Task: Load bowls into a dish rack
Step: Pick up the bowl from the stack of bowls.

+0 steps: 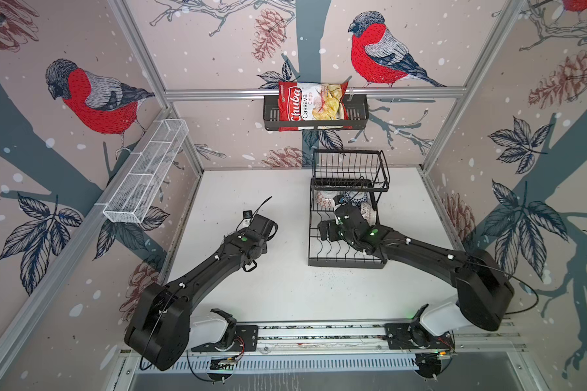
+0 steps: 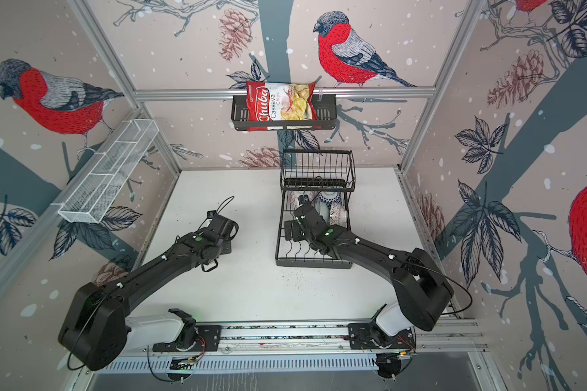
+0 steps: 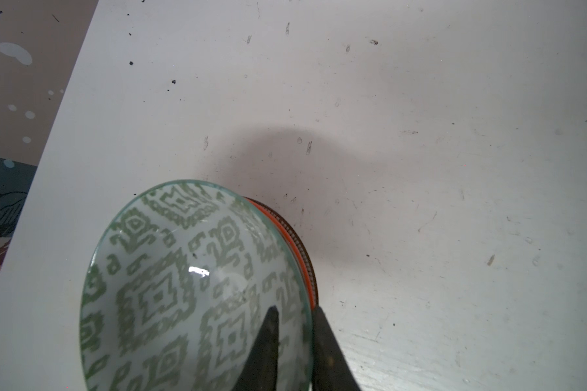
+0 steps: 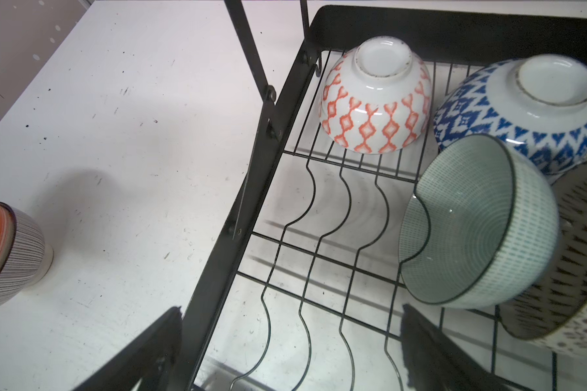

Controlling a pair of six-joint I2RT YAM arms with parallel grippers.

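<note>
I note left gripper pinching rim of green bowl, atop stack on table; right gripper wide, empty, over dish rack holding four bowls; risk: thin rim grip slips, nested bowl drags up.

The only readable lettering is on the chips bag, a red and white packet standing in the black wall basket that hangs from the aluminium rail on the back wall. Large white script on its red panel reads "Chuba", running sideways along the bag. Next to it, on the white part, dark print reads "Cassava" with a smaller "Chips" beside it. Both top views show this wording; the bag's finer print is too small to read.
</note>
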